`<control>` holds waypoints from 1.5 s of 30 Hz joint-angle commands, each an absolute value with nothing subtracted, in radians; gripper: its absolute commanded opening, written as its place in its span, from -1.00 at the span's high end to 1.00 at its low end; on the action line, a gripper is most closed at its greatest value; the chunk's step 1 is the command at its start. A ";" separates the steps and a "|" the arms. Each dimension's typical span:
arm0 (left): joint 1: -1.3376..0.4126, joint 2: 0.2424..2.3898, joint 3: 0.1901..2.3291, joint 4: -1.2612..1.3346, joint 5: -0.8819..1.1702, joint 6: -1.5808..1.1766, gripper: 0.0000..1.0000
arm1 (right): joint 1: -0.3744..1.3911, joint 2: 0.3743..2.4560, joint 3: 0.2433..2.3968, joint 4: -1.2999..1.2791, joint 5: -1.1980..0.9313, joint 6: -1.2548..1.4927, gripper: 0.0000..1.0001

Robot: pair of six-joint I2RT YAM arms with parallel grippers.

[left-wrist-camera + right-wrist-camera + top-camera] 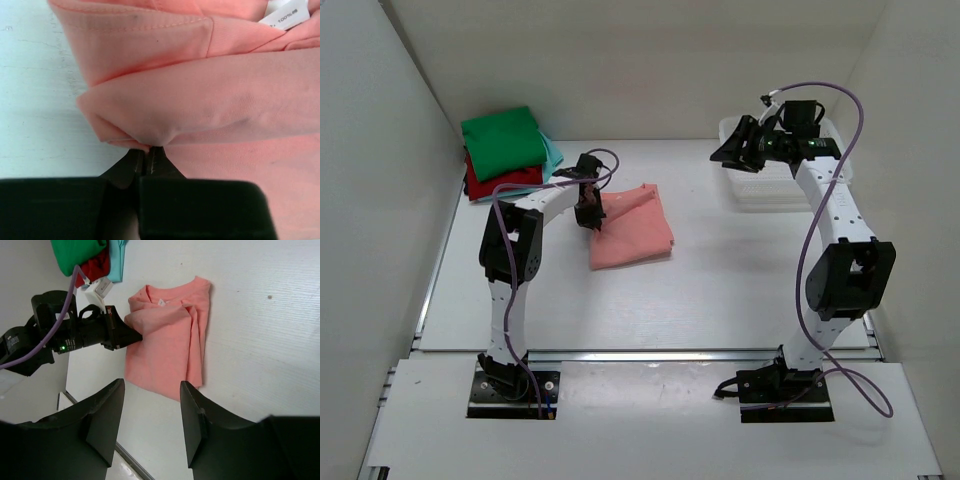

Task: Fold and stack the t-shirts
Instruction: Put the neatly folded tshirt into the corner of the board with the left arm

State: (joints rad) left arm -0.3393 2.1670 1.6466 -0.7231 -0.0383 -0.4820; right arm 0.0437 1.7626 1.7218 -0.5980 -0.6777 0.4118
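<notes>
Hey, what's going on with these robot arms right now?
The left claw is shut on a bunched edge of the salmon-pink t-shirt, which lies partly folded mid-table. The right claw is open and empty, raised by the white basket at the far right. The green t-shirt, red t-shirt and teal t-shirt sit stacked in the far-left corner.

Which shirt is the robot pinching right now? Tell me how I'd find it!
Look at the white table and find the left pincer near the middle. It is shut on a fold of the salmon-pink t-shirt, which lies by itself. The green t-shirt, red t-shirt and teal t-shirt are stacked in the far left corner, so it's the only pink, unstacked one.
</notes>
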 commanded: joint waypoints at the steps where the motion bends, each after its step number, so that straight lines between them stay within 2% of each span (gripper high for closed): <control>1: -0.321 2.177 1.572 -0.804 -0.028 -0.451 1.00 | 0.023 1.680 1.723 -0.571 -0.715 0.419 0.10; 5: -0.301 2.157 1.610 -0.824 0.002 -0.425 1.00 | 0.002 1.657 1.692 -0.557 -0.730 0.428 0.10; 11: -0.299 2.062 1.828 -0.865 -0.161 -0.321 1.00 | -0.034 1.634 1.671 -0.558 -0.746 0.434 0.10; 16: -0.270 2.078 2.037 -0.848 -0.323 -0.177 1.00 | -0.054 1.572 1.609 -0.588 -0.721 0.408 0.12; 25: -0.109 2.261 2.492 -0.784 -0.241 -0.138 1.00 | -0.028 1.375 1.393 -0.608 -0.678 0.371 0.14; 29: -0.054 2.273 2.481 -0.649 -0.256 -0.130 1.00 | -0.023 1.347 1.324 -0.594 -0.670 0.380 0.14; 37: 0.141 2.358 2.516 -0.588 -0.186 -0.216 1.00 | -0.005 1.362 1.296 -0.577 -0.673 0.399 0.15; 45: 0.212 2.341 2.456 -0.505 -0.213 -0.317 1.00 | 0.034 1.420 1.359 -0.584 -0.670 0.426 0.15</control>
State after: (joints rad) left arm 0.2039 2.4302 2.4657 -0.6182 -0.1780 -0.2714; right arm 0.0223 1.4014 1.3010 -0.6136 -0.6727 0.4091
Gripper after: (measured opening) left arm 0.166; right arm 0.424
